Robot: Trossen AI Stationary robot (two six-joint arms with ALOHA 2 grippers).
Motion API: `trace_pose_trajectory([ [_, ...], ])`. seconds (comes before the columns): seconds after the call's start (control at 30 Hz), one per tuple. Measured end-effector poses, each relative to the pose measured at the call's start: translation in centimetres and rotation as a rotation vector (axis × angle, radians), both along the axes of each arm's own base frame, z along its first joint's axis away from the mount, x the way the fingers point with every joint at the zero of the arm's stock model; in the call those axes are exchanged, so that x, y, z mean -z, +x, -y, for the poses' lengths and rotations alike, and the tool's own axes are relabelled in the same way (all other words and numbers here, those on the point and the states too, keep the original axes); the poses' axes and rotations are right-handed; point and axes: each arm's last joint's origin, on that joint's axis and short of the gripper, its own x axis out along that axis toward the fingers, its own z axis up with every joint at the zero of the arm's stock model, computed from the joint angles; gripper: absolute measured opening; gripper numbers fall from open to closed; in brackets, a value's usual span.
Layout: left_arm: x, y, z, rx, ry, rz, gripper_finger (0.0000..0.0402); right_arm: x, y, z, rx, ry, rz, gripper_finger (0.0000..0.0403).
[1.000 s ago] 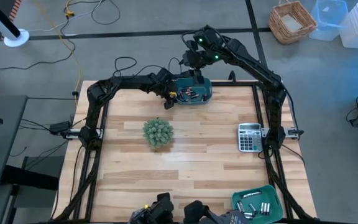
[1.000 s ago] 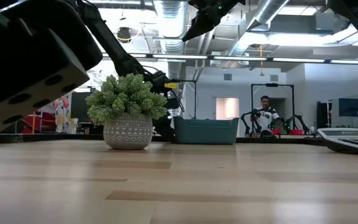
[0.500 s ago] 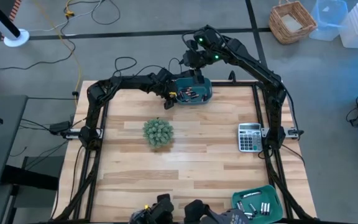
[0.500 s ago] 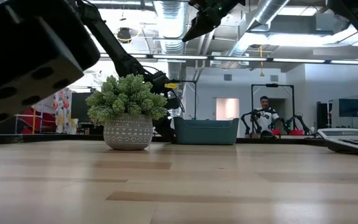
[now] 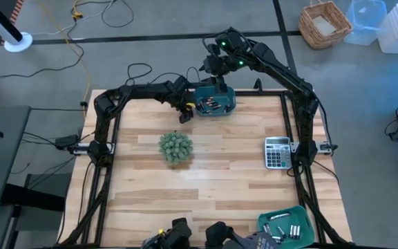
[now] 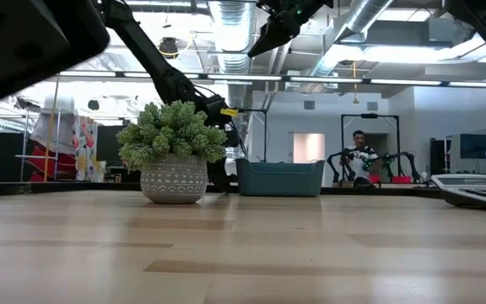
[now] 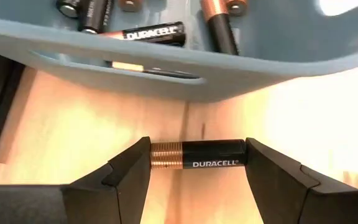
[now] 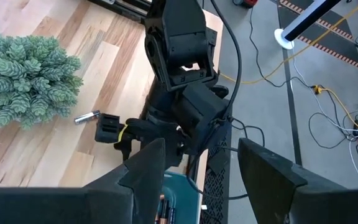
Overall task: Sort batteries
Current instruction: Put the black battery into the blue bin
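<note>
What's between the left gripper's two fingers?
A black and copper battery, held end to end between the left gripper's fingers, in the left wrist view.

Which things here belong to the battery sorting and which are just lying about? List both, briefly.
Job: Duracell battery gripped end to end in the left gripper's jaws; batteries in the teal bin; more batteries in the green tray; right gripper above the teal bin.
Lying about: potted plant; calculator; wicker basket on the floor.
</note>
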Motion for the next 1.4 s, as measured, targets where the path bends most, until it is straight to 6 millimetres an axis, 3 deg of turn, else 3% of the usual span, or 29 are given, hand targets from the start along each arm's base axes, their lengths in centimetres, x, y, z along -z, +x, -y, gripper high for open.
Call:
trace_pose_trajectory([
  [0.43, -1.8, -0.7, 1.0, 0.026, -0.063, -0.011, 0.0225, -0.5, -0.4, 0.3, 0.007, -0.013, 0.009, 0.0220],
  [0.83, -6.0, -1.2, 4.3, 0.151, -0.125, 0.055, 0.0225, -3.6, -4.1, 0.9, 0.082, -0.045, 0.086, 0.0220],
  [1.13, -8.2, 1.2, 8.1, 0.329, -0.122, 0.209, 0.0225, -5.4, -6.4, -0.2, 0.108, -0.031, 0.109, 0.0220],
  [1.4, -9.2, 4.1, 11.6, 0.431, -0.061, 0.338, 0.0225, -7.2, -8.2, -3.5, 0.049, 0.038, 0.123, 0.0220],
])
